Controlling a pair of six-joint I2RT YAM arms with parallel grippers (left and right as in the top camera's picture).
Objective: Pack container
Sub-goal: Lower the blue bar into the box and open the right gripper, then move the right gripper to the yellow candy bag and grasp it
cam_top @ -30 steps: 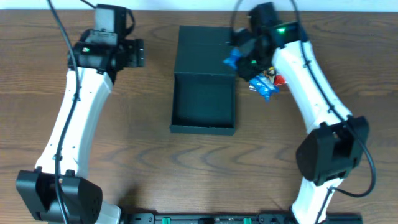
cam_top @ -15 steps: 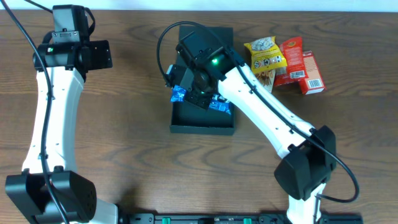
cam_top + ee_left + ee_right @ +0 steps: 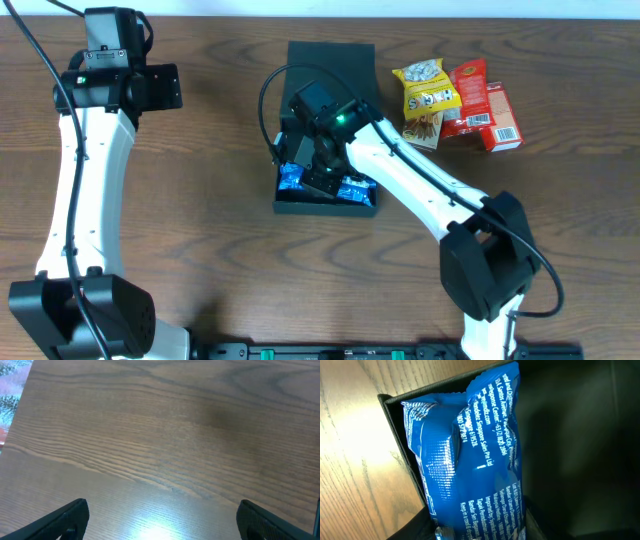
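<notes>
The black container (image 3: 325, 209) lies open at the table's middle, its flap lid (image 3: 330, 60) folded back behind it. My right gripper (image 3: 305, 176) reaches down over the tray's middle, shut on a blue snack packet (image 3: 291, 178). The right wrist view shows this packet (image 3: 470, 455) between my fingers (image 3: 477, 530), next to the box's wall (image 3: 402, 435). One end of the packet (image 3: 356, 190) lies in the tray's front right. My left gripper (image 3: 165, 87) is open and empty at the far left, over bare wood (image 3: 162, 520).
A yellow snack bag (image 3: 427, 95), a red packet (image 3: 470, 95) and a small red carton (image 3: 503, 118) lie together to the right of the lid. The right arm stretches diagonally across the table's right half.
My right gripper has carried the blue packet from the snack pile over to the box and lowered it across the tray's width. The left arm has shifted left and now holds still.
</notes>
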